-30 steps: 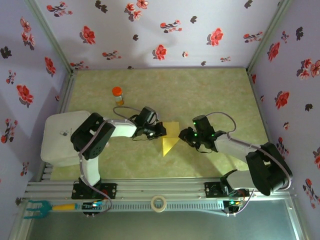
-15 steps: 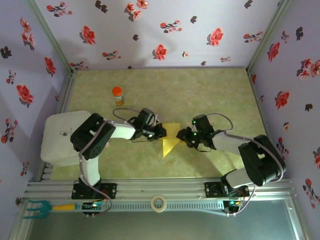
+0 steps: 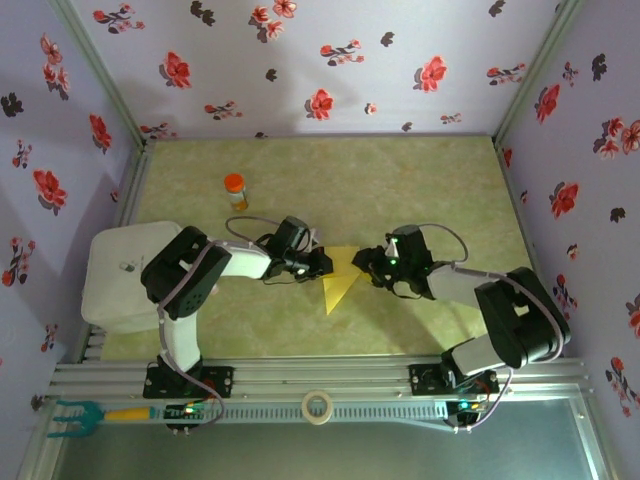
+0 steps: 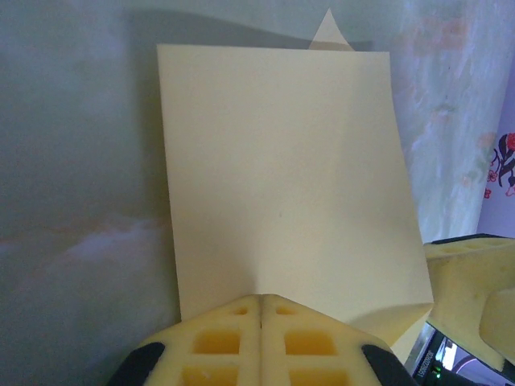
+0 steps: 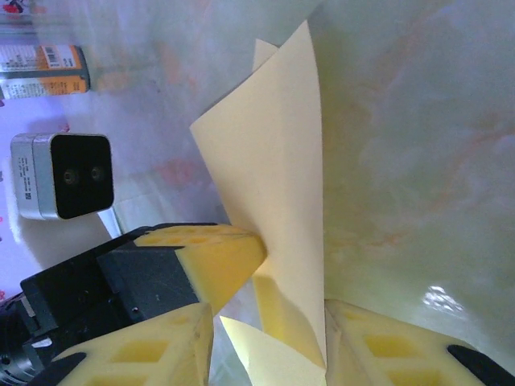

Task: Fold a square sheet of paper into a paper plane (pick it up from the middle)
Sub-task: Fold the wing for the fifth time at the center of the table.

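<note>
The square sheet of paper (image 3: pixel 340 278), folded to a pointed shape, sits near the centre of the worktop (image 3: pixel 430 180), between the two grippers. The left gripper (image 4: pixel 261 304) has its jaws fully closed on the sheet's left edge. The right gripper (image 5: pixel 267 315) has its jaws partly apart, and the sheet's right edge stands in the gap, unclamped. An orange-capped bottle (image 3: pixel 234 190) stands at the far left, well apart from the sheet.

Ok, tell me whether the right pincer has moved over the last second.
Yes: the right pincer shifted left toward the yellow paper, judged against the tape roll.
</note>
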`<state>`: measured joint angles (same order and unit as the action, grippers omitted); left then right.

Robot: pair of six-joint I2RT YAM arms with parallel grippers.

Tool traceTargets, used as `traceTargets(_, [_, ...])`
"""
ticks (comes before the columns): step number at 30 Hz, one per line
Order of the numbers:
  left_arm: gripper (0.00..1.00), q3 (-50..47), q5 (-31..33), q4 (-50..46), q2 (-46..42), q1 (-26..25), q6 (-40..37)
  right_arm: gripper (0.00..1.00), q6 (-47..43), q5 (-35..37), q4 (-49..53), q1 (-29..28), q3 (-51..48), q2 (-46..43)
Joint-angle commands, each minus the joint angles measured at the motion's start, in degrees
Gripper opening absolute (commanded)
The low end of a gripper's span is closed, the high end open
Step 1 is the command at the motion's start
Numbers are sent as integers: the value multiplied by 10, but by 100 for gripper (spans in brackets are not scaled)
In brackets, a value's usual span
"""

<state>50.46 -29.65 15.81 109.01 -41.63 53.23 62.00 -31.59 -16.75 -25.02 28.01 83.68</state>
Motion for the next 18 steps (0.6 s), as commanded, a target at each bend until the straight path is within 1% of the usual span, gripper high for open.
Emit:
traceTargets(1, [2, -12, -13, -25, -3, -4, -6, 40, 0, -40, -53, 10, -6, 23])
traceTargets(7, [3, -14, -13, -25, -5, -4, -7, 39, -6, -71, -91, 27, -1, 56])
traceTargets(13, [2, -15, -13, -25, -6, -4, -7, 38, -28, -98, -94, 40, 19, 86])
traceTargets(18, [2, -16, -13, -24, -9, -4, -7, 37, -44, -101, -81, 44, 27, 105])
